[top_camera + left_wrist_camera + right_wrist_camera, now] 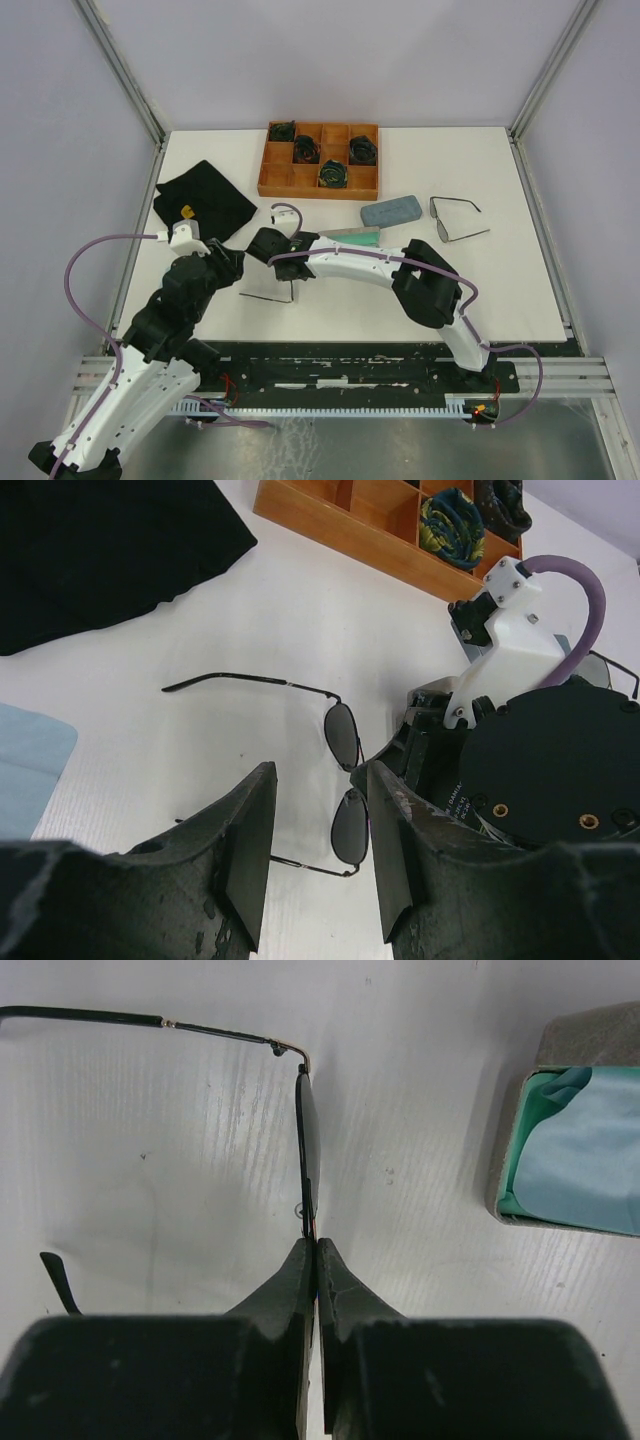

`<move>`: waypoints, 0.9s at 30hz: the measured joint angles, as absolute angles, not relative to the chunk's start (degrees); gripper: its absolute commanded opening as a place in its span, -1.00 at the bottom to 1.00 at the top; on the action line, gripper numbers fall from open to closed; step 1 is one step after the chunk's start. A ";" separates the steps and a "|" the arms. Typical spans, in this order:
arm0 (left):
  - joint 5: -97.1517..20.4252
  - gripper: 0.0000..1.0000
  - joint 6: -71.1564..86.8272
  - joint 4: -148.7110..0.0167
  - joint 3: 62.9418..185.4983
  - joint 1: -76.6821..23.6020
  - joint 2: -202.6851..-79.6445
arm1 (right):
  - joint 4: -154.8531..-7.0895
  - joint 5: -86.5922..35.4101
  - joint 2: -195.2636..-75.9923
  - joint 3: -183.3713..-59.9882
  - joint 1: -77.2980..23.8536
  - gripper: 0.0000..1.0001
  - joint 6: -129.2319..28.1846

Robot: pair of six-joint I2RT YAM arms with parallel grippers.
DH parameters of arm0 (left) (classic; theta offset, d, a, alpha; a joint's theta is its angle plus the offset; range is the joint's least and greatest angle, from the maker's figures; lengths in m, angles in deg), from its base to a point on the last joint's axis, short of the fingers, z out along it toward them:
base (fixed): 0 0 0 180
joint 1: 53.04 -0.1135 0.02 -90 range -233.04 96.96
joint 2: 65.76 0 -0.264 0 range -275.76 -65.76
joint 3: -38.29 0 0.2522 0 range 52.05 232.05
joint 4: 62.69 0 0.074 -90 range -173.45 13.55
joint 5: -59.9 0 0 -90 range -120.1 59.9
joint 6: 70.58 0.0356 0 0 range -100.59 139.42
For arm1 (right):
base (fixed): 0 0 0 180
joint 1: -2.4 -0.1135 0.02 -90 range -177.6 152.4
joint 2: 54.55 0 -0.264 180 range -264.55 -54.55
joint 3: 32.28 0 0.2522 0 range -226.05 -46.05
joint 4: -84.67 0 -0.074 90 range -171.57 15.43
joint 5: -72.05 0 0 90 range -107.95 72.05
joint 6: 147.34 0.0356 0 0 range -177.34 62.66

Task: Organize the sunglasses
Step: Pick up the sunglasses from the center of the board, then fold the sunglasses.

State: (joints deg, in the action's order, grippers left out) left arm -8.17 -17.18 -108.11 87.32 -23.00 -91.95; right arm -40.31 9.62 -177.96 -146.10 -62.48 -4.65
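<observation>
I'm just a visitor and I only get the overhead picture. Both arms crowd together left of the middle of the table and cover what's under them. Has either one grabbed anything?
Observer: Yes. The right wrist camera shows the right end effector pinched shut on the front of the sunglasses, near the bridge.
Visitor: And the other arm?
Observer: Its own wrist camera shows the left end effector open, jaws apart, gripping nothing. The lenses show in the gap beyond it.
Visitor: What's the greenish thing half under the right arm?
Observer: An open case with a light blue cloth lying inside it.
</observation>
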 measured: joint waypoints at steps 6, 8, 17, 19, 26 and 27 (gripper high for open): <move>-8.17 -0.02 -17.18 -108.11 87.32 -23.00 -91.95 | -42.15 10.19 -175.38 -142.12 -62.48 -0.87 -7.60; -8.17 -0.02 -17.18 -108.11 87.32 -23.00 -91.93 | -43.17 10.15 -172.48 -138.29 -62.48 -0.88 -9.70; -8.19 -0.01 -17.18 -108.11 87.32 -23.00 -91.50 | -45.14 8.18 -151.87 -117.77 -62.41 -0.87 -20.91; -8.19 -0.02 -17.18 -108.11 87.32 -23.00 -91.50 | -45.54 6.74 -147.12 -112.30 -61.97 -0.87 -22.92; -8.21 -0.02 -17.16 -108.11 87.32 -23.00 -91.52 | -45.47 2.17 -139.10 -98.16 -57.38 -0.87 -26.14; -8.21 -0.02 -17.16 -108.11 87.32 -23.00 -91.52 | -45.69 1.86 -138.36 -97.53 -56.53 -0.87 -26.33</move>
